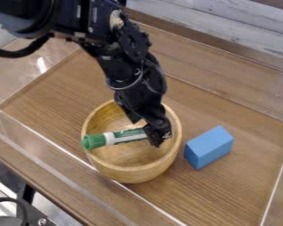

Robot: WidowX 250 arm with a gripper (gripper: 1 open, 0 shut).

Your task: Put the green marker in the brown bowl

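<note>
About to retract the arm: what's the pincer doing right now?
Pincer: open, down inside the brown bowl, holding nothing; the green marker lies in the bowl.

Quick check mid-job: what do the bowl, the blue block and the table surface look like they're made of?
The brown bowl looks like turned wood, matte, with visible grain and thick walls. The blue block is uniformly coloured with soft edges, possibly foam or painted wood; the picture leaves that open. The table shows wood-grain, likely laminate with a slight sheen.

No legible txt; green marker (118,137) label too small.
</note>
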